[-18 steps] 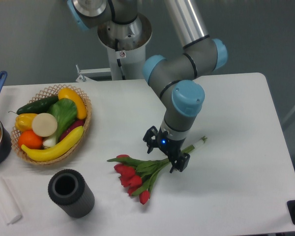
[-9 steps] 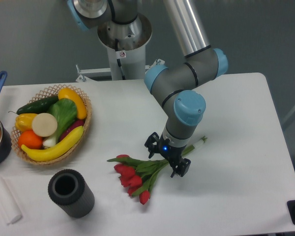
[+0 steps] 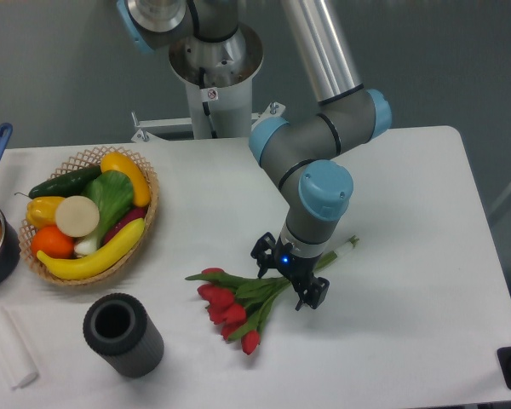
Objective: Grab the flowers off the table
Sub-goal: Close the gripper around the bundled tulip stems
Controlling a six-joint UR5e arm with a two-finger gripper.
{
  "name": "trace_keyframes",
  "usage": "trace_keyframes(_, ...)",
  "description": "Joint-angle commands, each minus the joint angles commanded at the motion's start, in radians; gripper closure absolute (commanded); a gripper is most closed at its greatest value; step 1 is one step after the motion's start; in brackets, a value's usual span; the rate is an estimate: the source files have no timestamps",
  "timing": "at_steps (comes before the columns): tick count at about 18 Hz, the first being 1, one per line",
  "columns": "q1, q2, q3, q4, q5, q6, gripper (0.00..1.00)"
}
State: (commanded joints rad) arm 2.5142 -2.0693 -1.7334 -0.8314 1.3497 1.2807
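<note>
The gripper (image 3: pixel 289 277) straddles the stems of the flowers (image 3: pixel 238 305) lying on the table (image 3: pixel 409 221), its 2 fingers apparently still spread and holding nothing; closing off-centre risks stems slipping out.

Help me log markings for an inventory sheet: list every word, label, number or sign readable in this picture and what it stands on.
None can be read.
Small sticker with a red mark on the robot base column: too small and blurred to read.
Blue light on the hand above the flowers: a lamp only, no text.
The wicker basket, black cylinder and table show no lettering.
</note>
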Motion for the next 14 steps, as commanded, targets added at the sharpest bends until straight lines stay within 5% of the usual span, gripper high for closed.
trace_keyframes(4,0.006,0.006,-0.02,-0.002,0.026,0.11,0.0)
trace_keyframes(14,-0.017,-0.003,-0.025,0.002,0.058,0.091,0.0)
